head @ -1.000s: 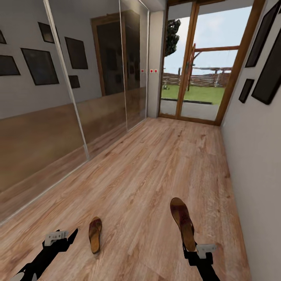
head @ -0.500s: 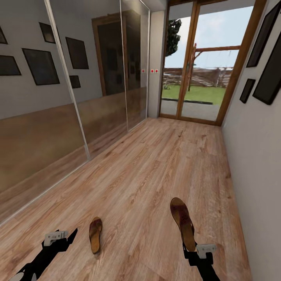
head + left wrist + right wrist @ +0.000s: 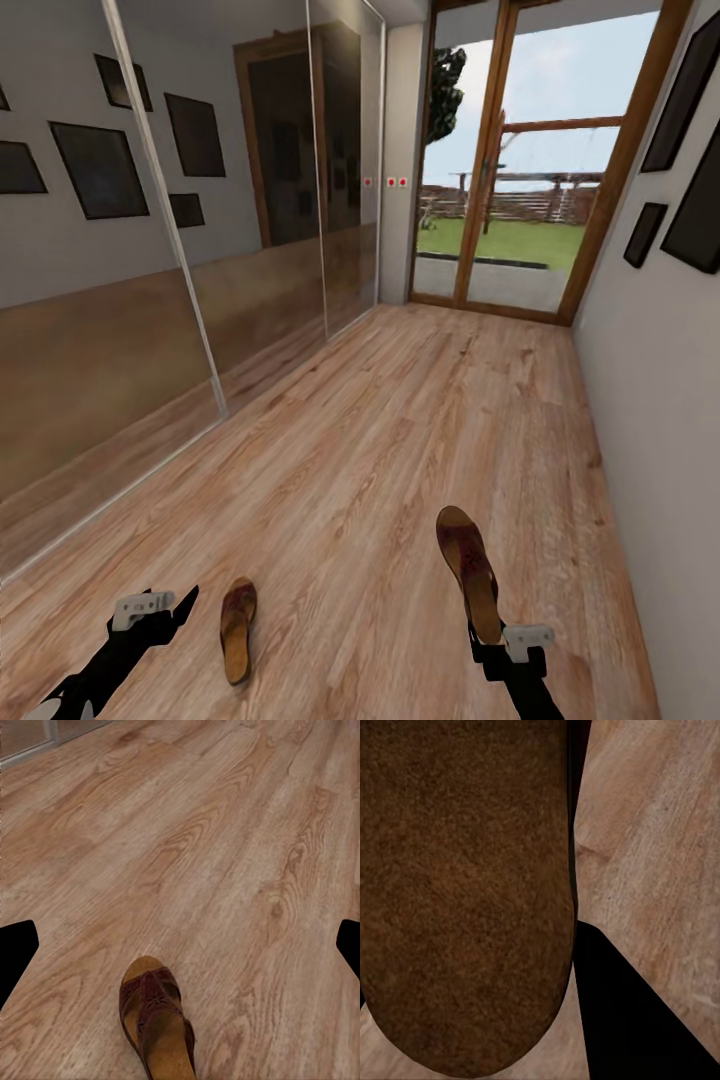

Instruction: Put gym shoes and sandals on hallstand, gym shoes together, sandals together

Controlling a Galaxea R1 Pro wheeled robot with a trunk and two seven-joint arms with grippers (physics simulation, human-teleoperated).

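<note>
Two brown sandals show on the corridor floor (image 3: pixel 400 430) scene. One sandal (image 3: pixel 468 570) is lifted off the planks, its heel end clamped in my right gripper (image 3: pixel 497 643); its brown sole (image 3: pixel 465 885) sits against a dark finger (image 3: pixel 630 1020) in the right wrist view. The other sandal (image 3: pixel 238 630) lies flat on the floor just right of my left gripper (image 3: pixel 165 603), which is open and holds nothing. In the left wrist view that sandal (image 3: pixel 157 1024) lies below the wide-open left gripper (image 3: pixel 180 949). The gym shoes and the hallstand are out of view.
Mirrored sliding wardrobe doors (image 3: pixel 150 300) run along the left side. A plain wall (image 3: pixel 660 420) with dark picture frames closes the right side. A glass door (image 3: pixel 510 200) with a wooden frame ends the corridor ahead.
The view has shifted a little. The sandal on the floor now shows lower and slightly further left, nearer my left gripper. Both grippers and the held sandal keep their places in the picture.
</note>
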